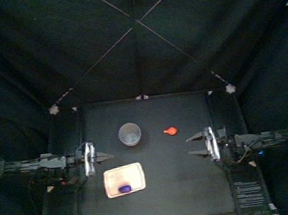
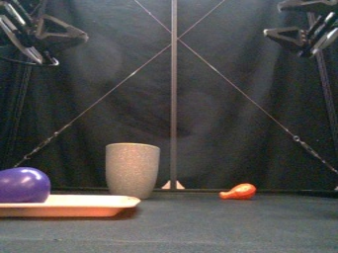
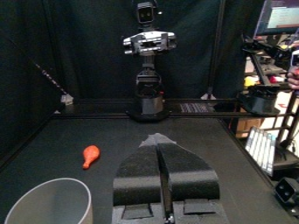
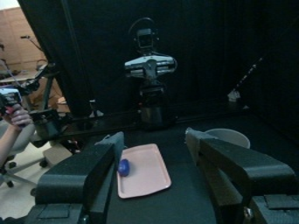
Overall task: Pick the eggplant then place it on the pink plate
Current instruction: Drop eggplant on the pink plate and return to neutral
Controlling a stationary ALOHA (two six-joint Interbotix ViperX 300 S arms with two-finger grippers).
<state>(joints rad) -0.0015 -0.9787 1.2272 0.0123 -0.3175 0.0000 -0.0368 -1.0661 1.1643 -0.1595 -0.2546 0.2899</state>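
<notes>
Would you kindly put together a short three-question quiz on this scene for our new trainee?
1. True or false: the purple eggplant already lies on the pink tray.
2. In the front view, which thing stands between the tray and the small red-orange toy? A) a wooden box B) the tall grey cup C) a marker pen
3. Fill in: the left gripper has its jaws shut; the right gripper has its jaws ____.

Key: 1 true; 2 B; 3 open.
</notes>
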